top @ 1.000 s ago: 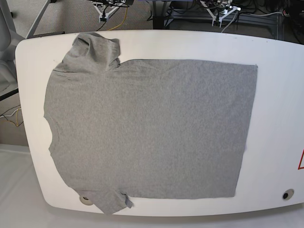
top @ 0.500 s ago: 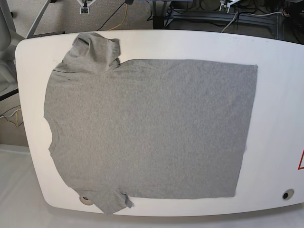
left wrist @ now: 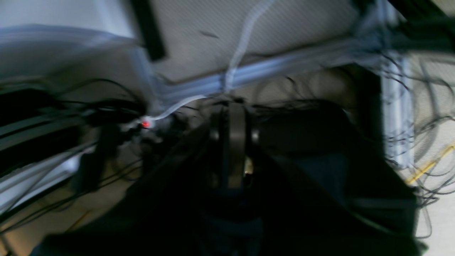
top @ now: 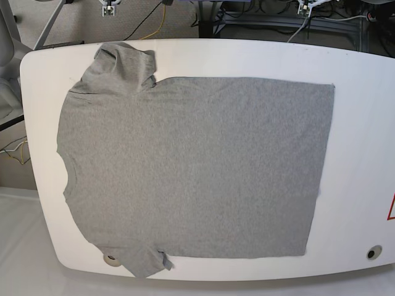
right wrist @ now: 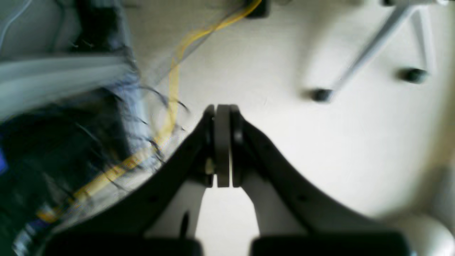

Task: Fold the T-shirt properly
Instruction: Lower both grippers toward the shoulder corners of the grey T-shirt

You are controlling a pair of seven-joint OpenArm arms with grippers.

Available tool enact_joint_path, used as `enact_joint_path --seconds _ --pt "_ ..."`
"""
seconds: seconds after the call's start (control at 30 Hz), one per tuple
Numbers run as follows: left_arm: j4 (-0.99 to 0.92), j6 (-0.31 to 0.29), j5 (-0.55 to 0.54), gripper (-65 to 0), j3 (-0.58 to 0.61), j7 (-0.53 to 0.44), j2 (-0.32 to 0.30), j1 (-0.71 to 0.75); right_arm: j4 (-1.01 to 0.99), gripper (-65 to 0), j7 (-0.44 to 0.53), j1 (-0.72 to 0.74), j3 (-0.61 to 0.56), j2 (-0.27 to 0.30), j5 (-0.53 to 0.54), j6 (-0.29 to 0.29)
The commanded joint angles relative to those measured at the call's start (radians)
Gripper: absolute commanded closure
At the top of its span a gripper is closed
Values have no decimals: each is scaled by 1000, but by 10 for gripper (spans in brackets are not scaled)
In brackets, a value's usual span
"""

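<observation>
The T-shirt [top: 191, 166] lies spread flat on the white table [top: 361, 135], plain heather-grey side up. Its collar is at the left and its hem at the right. The far sleeve [top: 120, 68] is bunched up, and the near sleeve [top: 145, 262] hangs over the front edge. Both arms are pulled back beyond the table's far edge, with only small tips showing at the top of the base view. My left gripper [left wrist: 231, 106] is shut and empty over cables and floor. My right gripper [right wrist: 222, 106] is also shut and empty above bare floor.
The table has round holes at the front right [top: 374, 252] and front left [top: 112, 259], and a red sticker [top: 391, 208] at its right edge. Cables, a yellow cord [right wrist: 170, 103] and chair legs [right wrist: 369, 49] lie on the floor behind.
Both arm tips have drawn further back and outward along the top edge of the base view. The T-shirt has not moved.
</observation>
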Motion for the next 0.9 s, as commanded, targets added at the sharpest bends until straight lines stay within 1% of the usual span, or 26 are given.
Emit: enact_joint_path --seconds 0.0,0.03,0.1,0.37,0.63,0.77,0.83,0.87 --pt "48 4 -21 -10 -3 -6 -10 37 63 0 14 -48 5 14 8 1" --pt "64 5 -30 -10 -3 -5 -11 48 85 0 14 -62 5 16 10 1" --pt "170 3 -65 -5 4 -13 -21 97 172 0 22 -123 5 23 12 -3" --pt "362 7 -207 -7 14 -7 -59 203 313 0 26 -213 10 29 19 -4" --pt "514 2 -406 0 27 -1 -141 300 433 0 16 -288 10 36 14 -5" --pt "577 -1 -462 0 37 4 -165 334 502 0 11 -319 11 37 18 -4" --pt "622 -3 -499 0 43 4 -177 356 575 0 16 -354 13 35 16 3" --pt "631 -4 -500 0 45 6 -177 360 591 0 15 -361 14 35 17 3"
